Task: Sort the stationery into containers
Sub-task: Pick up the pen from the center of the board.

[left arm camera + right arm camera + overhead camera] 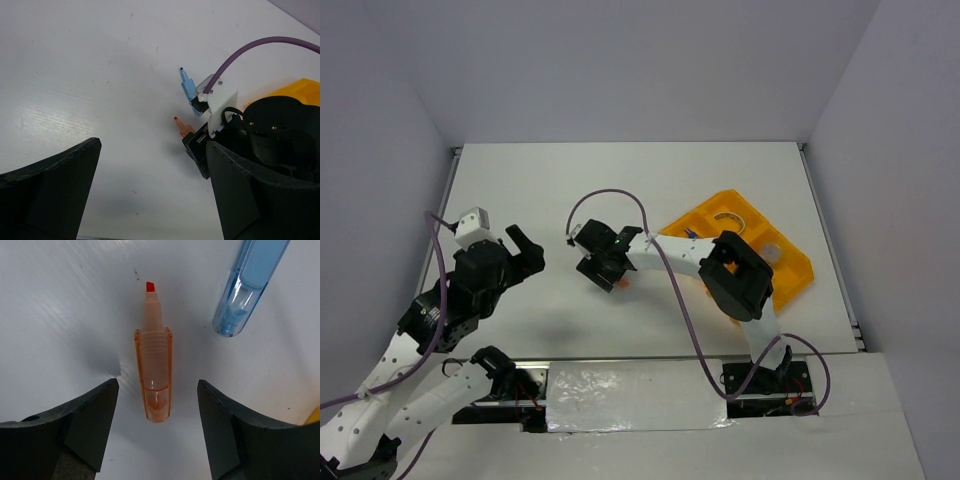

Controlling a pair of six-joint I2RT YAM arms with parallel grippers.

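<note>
A salmon-pink pen-like piece point(154, 375) lies on the white table, red tip pointing away, its butt end between my right gripper's point(157, 425) open fingers. It also shows in the top view point(621, 285) and the left wrist view point(183, 128). A blue pen-like piece point(247, 290) lies just to its right, also seen from the left wrist point(187, 90). My right gripper point(603, 268) hovers low over both. My left gripper point(525, 255) is open and empty, apart to the left. The orange-yellow tray point(790, 285) holds the tan tape ring point(728, 220) and the clear cup point(772, 252).
A small blue item point(692, 233) lies at the tray's left edge. The right arm point(735, 275) reaches across the tray's near side. A purple cable point(610, 195) loops above the right wrist. Grey walls close in the table on three sides.
</note>
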